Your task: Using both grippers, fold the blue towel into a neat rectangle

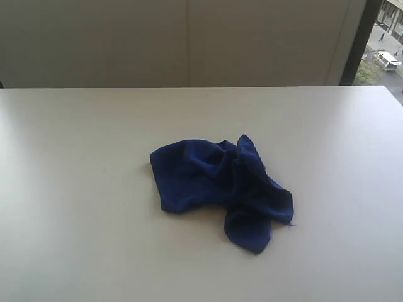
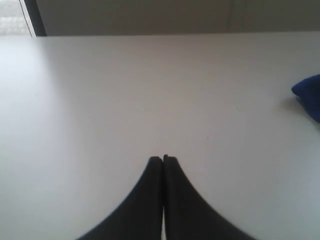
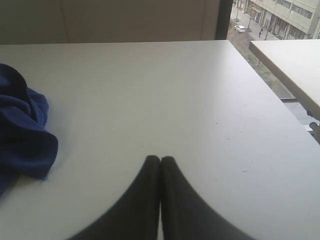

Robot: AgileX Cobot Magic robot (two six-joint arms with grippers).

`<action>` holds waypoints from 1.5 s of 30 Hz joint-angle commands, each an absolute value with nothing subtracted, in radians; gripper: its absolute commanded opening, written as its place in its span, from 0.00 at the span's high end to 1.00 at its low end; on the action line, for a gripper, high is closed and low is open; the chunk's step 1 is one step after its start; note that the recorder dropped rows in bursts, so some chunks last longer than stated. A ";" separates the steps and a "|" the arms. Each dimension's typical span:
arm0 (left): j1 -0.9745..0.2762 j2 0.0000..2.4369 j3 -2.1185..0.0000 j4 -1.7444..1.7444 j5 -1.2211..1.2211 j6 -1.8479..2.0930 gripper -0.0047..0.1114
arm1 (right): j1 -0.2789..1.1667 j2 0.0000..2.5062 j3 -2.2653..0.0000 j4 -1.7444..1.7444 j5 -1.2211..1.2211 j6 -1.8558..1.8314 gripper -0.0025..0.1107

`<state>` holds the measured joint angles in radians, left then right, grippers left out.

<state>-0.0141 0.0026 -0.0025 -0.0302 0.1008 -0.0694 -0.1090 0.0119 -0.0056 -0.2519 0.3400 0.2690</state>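
Observation:
The blue towel [image 1: 217, 185] lies crumpled in a heap near the middle of the white table [image 1: 75, 189]. Neither arm shows in the exterior view. In the left wrist view my left gripper [image 2: 163, 159] is shut, empty, over bare table, with a corner of the blue towel [image 2: 309, 95] at the frame's edge, well away from the tips. In the right wrist view my right gripper [image 3: 160, 159] is shut and empty too, and the blue towel [image 3: 22, 132] lies off to one side, apart from it.
A grey wall panel [image 1: 189, 41] runs behind the table's far edge. A window [image 1: 387, 44] at the far right looks onto a street. In the right wrist view a second table [image 3: 295, 65] stands beyond the table's side edge.

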 commanded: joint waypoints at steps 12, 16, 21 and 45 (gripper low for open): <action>-0.013 0.000 0.000 -0.029 -0.520 -0.317 0.96 | -0.106 0.008 0.000 -0.262 0.335 0.264 0.98; -0.013 0.000 0.000 0.000 -0.630 -0.587 0.96 | -0.106 0.008 0.000 -0.262 0.335 0.264 0.98; -0.013 0.101 -0.134 0.457 -0.377 -0.893 0.96 | -0.106 0.008 0.000 -0.262 0.335 0.264 0.98; -0.083 1.195 -0.665 0.702 0.326 -0.387 0.96 | -0.086 0.008 0.000 -0.260 0.335 0.264 0.98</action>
<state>-0.0299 1.1338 -0.6216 1.0010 0.2702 -0.6814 -0.0885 0.0119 -0.0056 -0.2519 0.3400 0.2690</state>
